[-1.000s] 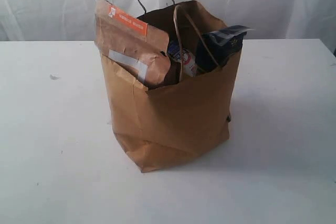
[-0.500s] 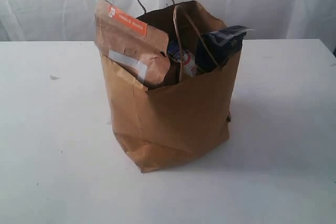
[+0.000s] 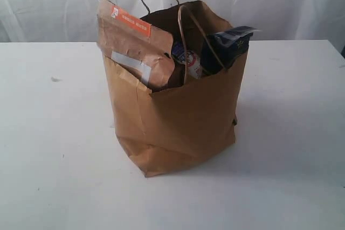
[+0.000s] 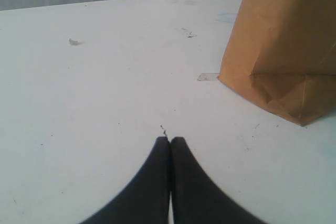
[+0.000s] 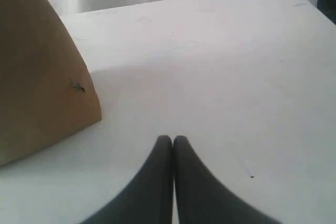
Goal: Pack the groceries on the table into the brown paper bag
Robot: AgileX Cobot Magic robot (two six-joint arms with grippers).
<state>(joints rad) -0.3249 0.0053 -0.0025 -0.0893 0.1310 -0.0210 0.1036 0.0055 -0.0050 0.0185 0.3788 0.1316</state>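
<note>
Nothing has shifted since a second ago: the brown paper bag [image 3: 183,127] stands upright on the table [image 3: 54,160], the brown pouch [image 3: 135,47] jutting from its 10 o'clock rim. Our left gripper [image 4: 170,139] and right gripper [image 5: 172,138] have their fingers pressed together, empty, near the bag's base.

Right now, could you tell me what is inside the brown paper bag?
Showing above the rim: brown pouch with orange label, small blue-white carton, dark blue pack. The brown paper bag hides anything deeper.
</note>
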